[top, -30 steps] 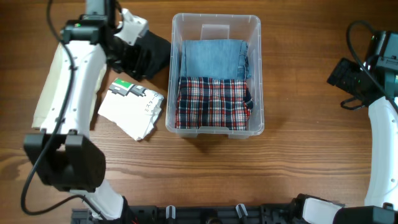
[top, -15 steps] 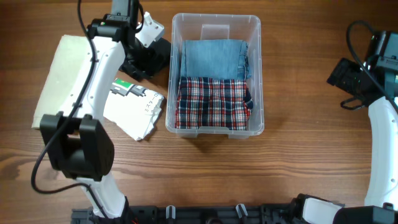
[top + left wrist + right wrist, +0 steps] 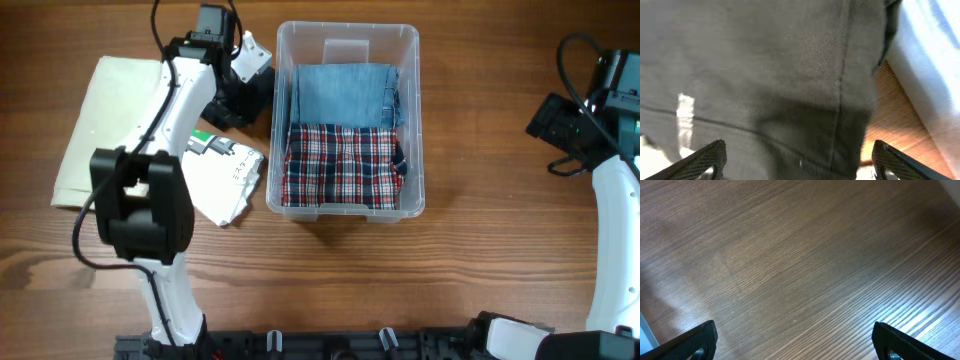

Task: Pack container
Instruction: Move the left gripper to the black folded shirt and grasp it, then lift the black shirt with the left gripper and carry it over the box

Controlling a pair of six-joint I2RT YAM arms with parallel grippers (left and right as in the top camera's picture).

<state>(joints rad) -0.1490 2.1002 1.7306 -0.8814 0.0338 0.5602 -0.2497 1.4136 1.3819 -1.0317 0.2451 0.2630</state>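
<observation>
We see the container (image 3: pixel 347 28) near the middle of the wooden table (image 3: pixel 790 255), a bit closer to the far edge. It sits flat with its open side facing up. Its long side runs from the far edge of the table to the near edge. Its short sides run left to right. The white label is at the far end.

Two folded clothes lie inside it. The blue jeans cloth (image 3: pixel 342 95) fills the far half. The red checked cloth (image 3: pixel 343 167) fills the near half, and the two touch in the middle.

The left claw (image 3: pixel 799 162) is over a black cloth (image 3: pixel 245 95) that lies just beside the far left corner of the container. Its two fingers are spread wide apart and hold nothing. We cannot tell if they touch the cloth. A white cloth (image 3: pixel 225 180) lies on the table close to the black one, and a cream cloth (image 3: pixel 105 130) lies farther left.

The right claw (image 3: pixel 795 342) is well off to the right of the container, over bare wood. Its fingers are spread wide too, with nothing between them.
</observation>
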